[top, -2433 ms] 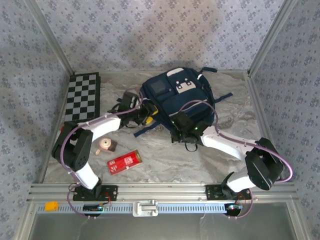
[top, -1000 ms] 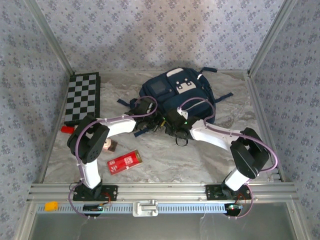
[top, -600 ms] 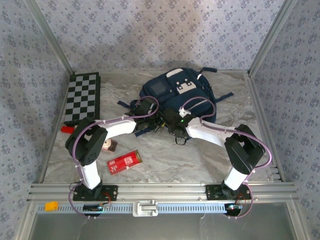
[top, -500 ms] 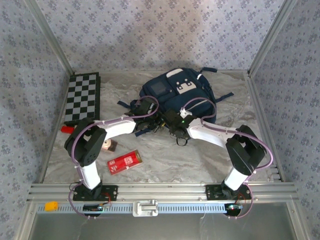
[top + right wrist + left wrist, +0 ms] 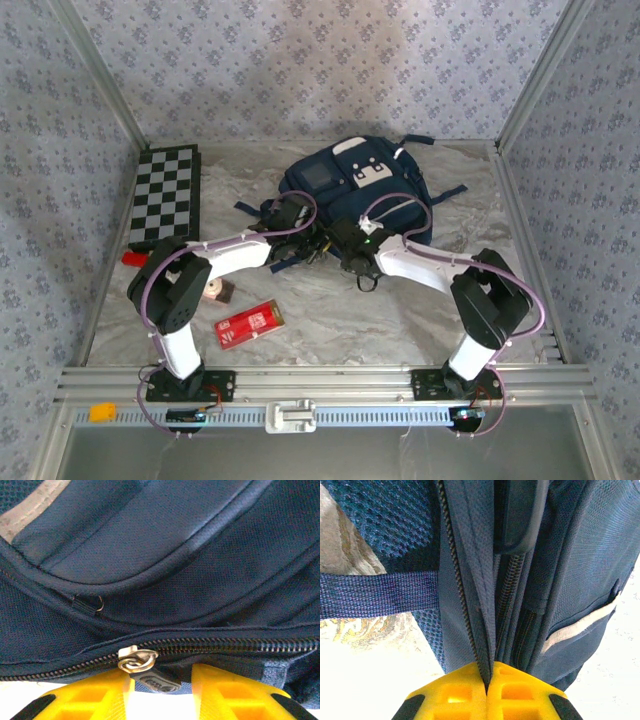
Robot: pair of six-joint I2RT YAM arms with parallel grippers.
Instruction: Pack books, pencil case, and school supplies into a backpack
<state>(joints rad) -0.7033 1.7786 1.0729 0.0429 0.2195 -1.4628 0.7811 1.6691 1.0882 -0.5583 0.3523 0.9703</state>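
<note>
The left end effector [image 5: 487, 682] pinches the backpack [image 5: 580, 570].

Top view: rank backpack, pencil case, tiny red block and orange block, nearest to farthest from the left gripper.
1. backpack: far centre; the left gripper is shut on its seam.
2. pencil case: near side, left of centre.
3. tiny red block: left side, by the chequered board's near corner.
4. orange block: bottom-left corner of the view.
</note>
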